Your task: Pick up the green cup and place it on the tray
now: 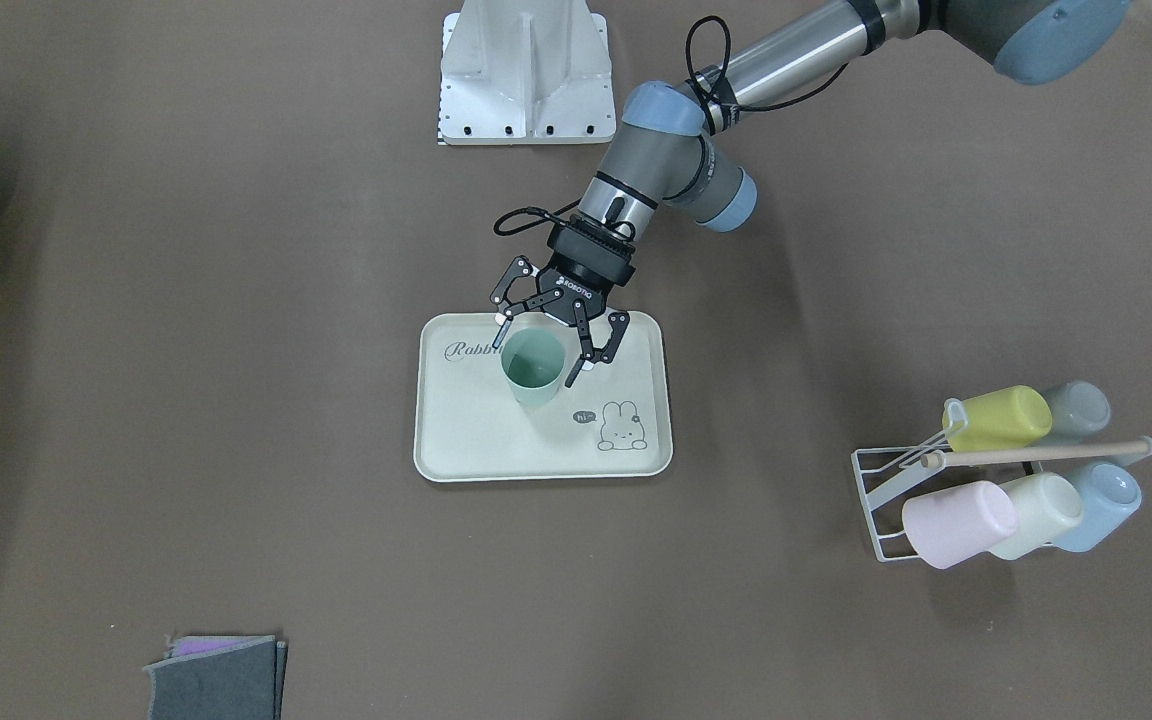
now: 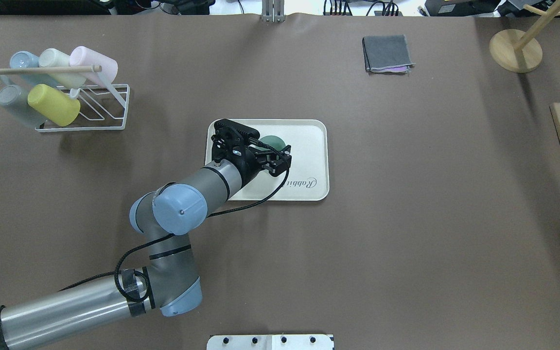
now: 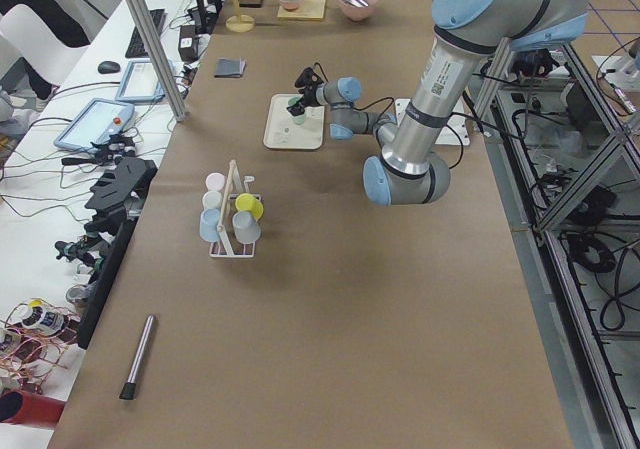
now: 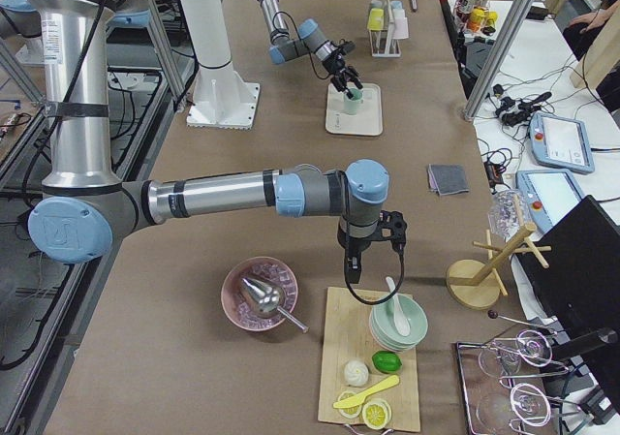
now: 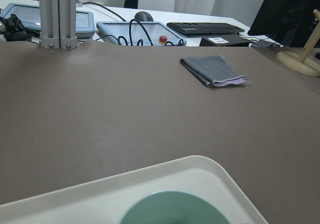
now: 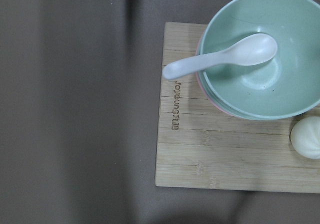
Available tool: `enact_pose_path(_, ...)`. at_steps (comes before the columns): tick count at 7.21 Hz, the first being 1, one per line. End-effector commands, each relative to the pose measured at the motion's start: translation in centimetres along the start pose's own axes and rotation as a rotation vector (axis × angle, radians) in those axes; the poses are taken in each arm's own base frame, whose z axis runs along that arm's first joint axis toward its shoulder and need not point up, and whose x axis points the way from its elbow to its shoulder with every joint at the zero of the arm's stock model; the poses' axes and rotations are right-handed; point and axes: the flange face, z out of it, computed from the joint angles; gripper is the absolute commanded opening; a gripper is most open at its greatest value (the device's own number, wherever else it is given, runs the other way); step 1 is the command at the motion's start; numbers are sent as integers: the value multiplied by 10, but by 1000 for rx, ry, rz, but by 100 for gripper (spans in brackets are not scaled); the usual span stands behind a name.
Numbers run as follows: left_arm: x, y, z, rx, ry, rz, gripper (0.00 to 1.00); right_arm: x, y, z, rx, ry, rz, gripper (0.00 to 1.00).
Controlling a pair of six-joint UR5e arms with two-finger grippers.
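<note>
**Green cup point(image 1: 534, 366) upright on tray point(image 1: 466, 440), left gripper point(image 1: 538, 358) splayed around it**

Front-facing: shows one cup, mouth up, toward the tray's 12 o'clock edge, with one "Rabbit" script at its 10 o'clock and one bunny drawing at its 4 o'clock. Shows the left gripper's two fingers spread wide, one at the cup's 10 o'clock and one at its 4 o'clock, both just beside the wall; cannot tell whether the pads touch. Puts one wire rack point(image 1: 876, 500) at the tray's 4 o'clock, carrying five cups on their sides: yellow, grey, pink, cream, blue. Puts one folded grey cloth point(image 1: 216, 680) at 7 o'clock.

Overhead: hides most of the cup behind the left gripper, leaving a teal arc at the fingers' 2 o'clock. Counts five racked cups at the tray's 10 o'clock and one cloth at 1 o'clock.

Left wrist: catches the cup's rim at the bottom edge, the tray's rim curving round it, the cloth at 1 o'clock.

Exterior right: places the right gripper point(image 4: 351, 275) well apart from the tray, over one wooden board point(image 4: 341, 343); cannot tell whether spread or closed.

Right wrist: looks down on the board, with one white spoon in one mint bowl and one pale bun at 4 o'clock.
</note>
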Motion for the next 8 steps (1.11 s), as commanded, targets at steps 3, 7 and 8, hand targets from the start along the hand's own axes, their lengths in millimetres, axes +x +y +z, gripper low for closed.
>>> enact_pose_path(3, -14, -104, -99, -160, -44, 24, 98, 1, 0, -2, 3, 1, 0, 100)
enact_pose_path(7, -217, -210, -174, -428, -147, -145, 97, -1, 1, -5, 11, 3, -3, 100)
enact_pose_path(8, -277, -235, -208, -462, -171, -233, 98, -1, 2, -5, 11, 2, -1, 100)
